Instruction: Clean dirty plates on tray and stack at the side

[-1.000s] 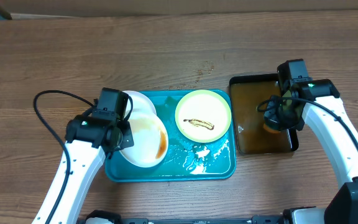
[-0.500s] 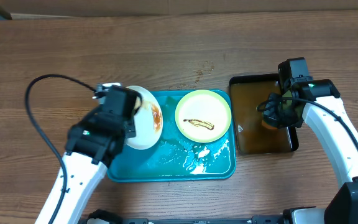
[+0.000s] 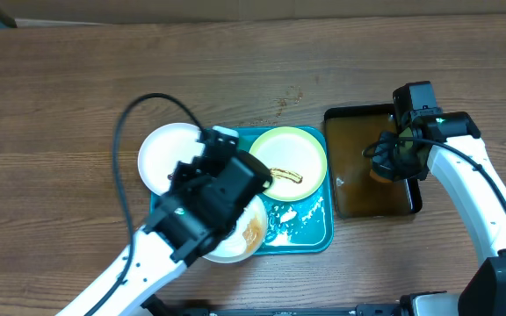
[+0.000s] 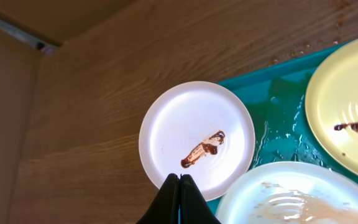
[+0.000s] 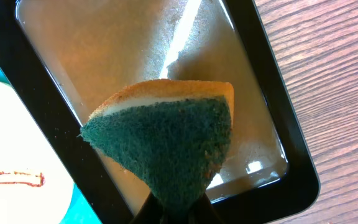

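The turquoise tray [image 3: 310, 235] holds a pale green plate [image 3: 288, 158] with a brown sauce streak at its back right. A white plate [image 3: 167, 156] with a brown smear lies over the tray's back left corner, partly above the table. A second white plate [image 3: 246, 237], smeared with thin sauce, lies at the tray's front, mostly under my left arm. In the left wrist view my left gripper [image 4: 179, 179] is shut and empty above the near rim of the smeared white plate [image 4: 196, 140]. My right gripper [image 5: 176, 208] is shut on a green and yellow sponge [image 5: 166, 137] over the black tray [image 3: 358, 123].
The black tray [image 5: 278, 149] of brownish water stands just right of the turquoise tray. White foam [image 3: 288, 215] lies on the tray's front right. My left arm's black cable [image 3: 126, 132] loops over the table at the left. Bare wood surrounds both trays.
My left arm has risen and swung right over the tray. The smeared white plate it was tilting now lies at the tray's front, uncovering the other white plate. The right arm has not moved.
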Action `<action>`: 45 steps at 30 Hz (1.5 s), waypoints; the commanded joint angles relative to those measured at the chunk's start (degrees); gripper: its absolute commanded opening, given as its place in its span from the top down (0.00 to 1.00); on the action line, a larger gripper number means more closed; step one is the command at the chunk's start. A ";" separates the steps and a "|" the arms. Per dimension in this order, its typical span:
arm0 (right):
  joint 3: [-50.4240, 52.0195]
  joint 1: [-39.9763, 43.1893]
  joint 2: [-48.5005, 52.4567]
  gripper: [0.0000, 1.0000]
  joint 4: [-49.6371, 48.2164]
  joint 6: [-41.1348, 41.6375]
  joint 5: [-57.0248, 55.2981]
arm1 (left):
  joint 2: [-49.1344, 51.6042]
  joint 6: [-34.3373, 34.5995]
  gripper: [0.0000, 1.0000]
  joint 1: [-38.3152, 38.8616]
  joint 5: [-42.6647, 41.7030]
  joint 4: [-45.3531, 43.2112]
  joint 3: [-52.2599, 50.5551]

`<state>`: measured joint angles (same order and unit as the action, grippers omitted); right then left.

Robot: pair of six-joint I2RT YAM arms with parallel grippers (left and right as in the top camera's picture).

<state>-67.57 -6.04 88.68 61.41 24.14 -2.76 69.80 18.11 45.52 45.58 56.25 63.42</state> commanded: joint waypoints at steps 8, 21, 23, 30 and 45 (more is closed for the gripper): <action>0.13 0.07 0.17 0.96 0.46 -0.20 0.35 | 1.64 10.45 0.72 -1.86 -10.51 4.74 1.25; 0.13 0.07 0.15 0.96 0.94 -0.22 0.35 | 1.77 29.62 0.26 -11.34 -40.33 15.10 -3.15; 0.13 0.07 0.17 0.96 1.07 -0.22 0.35 | 1.77 31.30 0.25 -12.09 -41.59 14.14 -5.70; 0.13 0.07 0.15 0.96 1.66 -0.22 0.35 | 1.77 34.77 0.27 -14.67 -43.78 8.33 -16.74; 0.13 0.07 0.15 0.96 2.03 -0.20 0.35 | 1.77 30.12 0.47 -21.14 -48.15 -7.45 -28.55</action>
<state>-67.42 -6.04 88.68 63.42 24.14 -2.76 71.90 50.19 24.69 -1.15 49.25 35.99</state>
